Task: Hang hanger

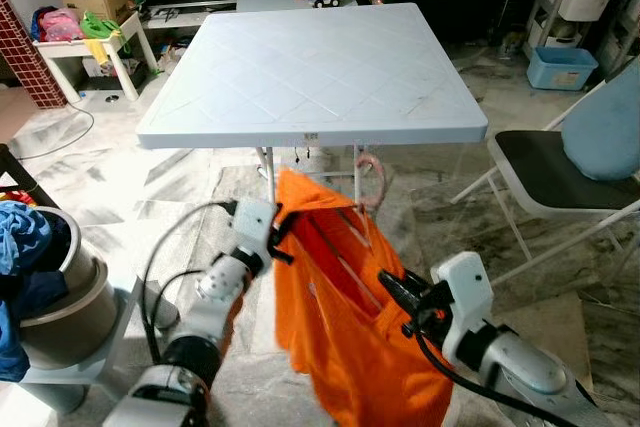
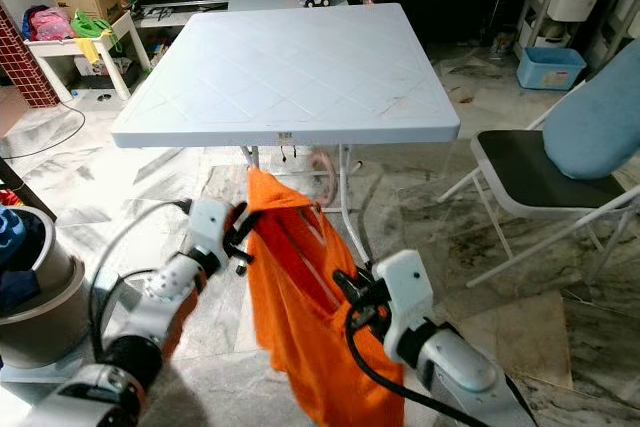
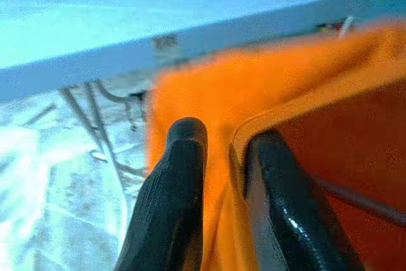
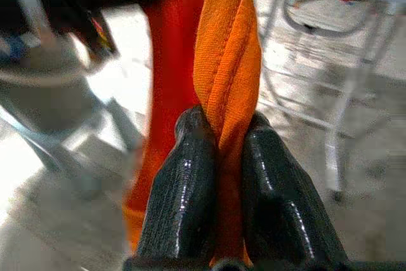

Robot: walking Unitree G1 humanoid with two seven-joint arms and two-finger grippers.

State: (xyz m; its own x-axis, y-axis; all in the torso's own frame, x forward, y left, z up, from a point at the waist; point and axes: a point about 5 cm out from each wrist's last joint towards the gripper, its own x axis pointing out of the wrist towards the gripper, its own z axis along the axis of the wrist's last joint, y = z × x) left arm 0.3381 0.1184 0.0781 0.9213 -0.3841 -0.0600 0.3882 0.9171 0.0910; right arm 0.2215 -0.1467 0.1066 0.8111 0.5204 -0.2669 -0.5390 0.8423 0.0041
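Left eye view showed the orange garment (image 1: 340, 317) held up between both grippers, below and in front of the near edge of the white folding table (image 1: 310, 72).

1. Left gripper (image 1: 278, 232): I read its two fingers as closed on the upper left corner of the garment. The left wrist view showed orange cloth pinched between the black fingers (image 3: 181, 176), with the table edge just above and beyond.
2. Right gripper (image 1: 395, 295): closed on a folded seam at the right of the garment. The right wrist view showed a thick fold of orange cloth clamped tight between the two fingers (image 4: 184, 182).
3. Hanger (image 1: 368, 182): a pale pink hook stood above the garment's top edge, close under the table rim and beside the table leg (image 1: 357, 172). I could not tell whether it rested on anything. The hanger body showed in the garment's opening.

Governing relation: the garment's top edge ran about level from the left gripper to the right gripper. The hook lay between the two grippers, up and ahead of them both. I judged the two grippers equally near the hook in height and the right nearer to it sideways. In my judgement, the next move called for raising the hook toward a rail or edge.
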